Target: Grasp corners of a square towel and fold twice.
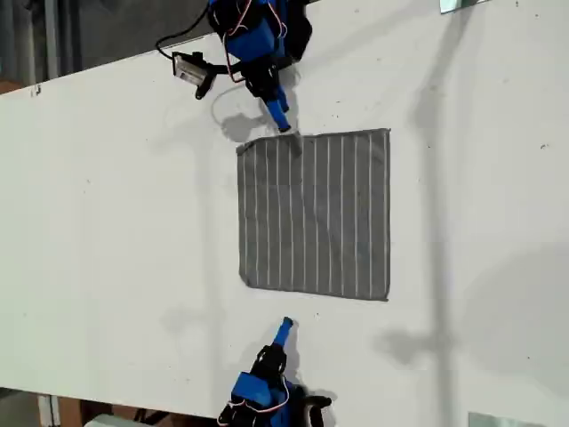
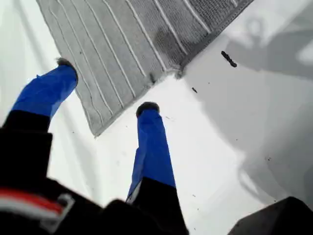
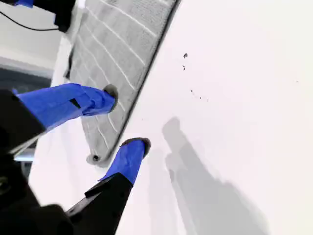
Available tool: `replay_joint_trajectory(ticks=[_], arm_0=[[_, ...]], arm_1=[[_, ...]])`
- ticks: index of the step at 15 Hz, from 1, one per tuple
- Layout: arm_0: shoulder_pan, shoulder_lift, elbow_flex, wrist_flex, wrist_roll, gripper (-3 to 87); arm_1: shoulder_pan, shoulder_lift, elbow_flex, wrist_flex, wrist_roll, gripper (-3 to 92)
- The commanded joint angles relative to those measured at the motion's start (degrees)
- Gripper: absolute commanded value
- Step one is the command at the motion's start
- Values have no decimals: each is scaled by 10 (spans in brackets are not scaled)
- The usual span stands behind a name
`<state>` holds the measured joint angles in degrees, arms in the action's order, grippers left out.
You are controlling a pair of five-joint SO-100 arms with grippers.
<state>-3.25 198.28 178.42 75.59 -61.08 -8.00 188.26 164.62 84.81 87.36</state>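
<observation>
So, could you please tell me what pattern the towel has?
The towel is grey with thin parallel white stripes, clearest in the exterior view.

Towel (image 1: 314, 213) flat on table (image 1: 107, 249), mid-frame in the exterior view.
One arm sat beyond its far edge, another before its near edge.

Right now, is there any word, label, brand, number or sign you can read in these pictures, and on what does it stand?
None can be read.
The towel carries only thin white stripes, no label in view.
The table shows only small dark specks.
My first gripper and my second gripper bear no print in view.
</observation>
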Motion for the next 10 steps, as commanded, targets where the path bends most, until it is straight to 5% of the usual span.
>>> replay_joint_trajectory(ticks=[1,10], arm_0=[[-98,4,-5,5,-317,188],[-94,4,-4,5,-323,204]], arm_1=[[35,0,-4,-18,10,191],[35,1,-17,-6,11,187]])
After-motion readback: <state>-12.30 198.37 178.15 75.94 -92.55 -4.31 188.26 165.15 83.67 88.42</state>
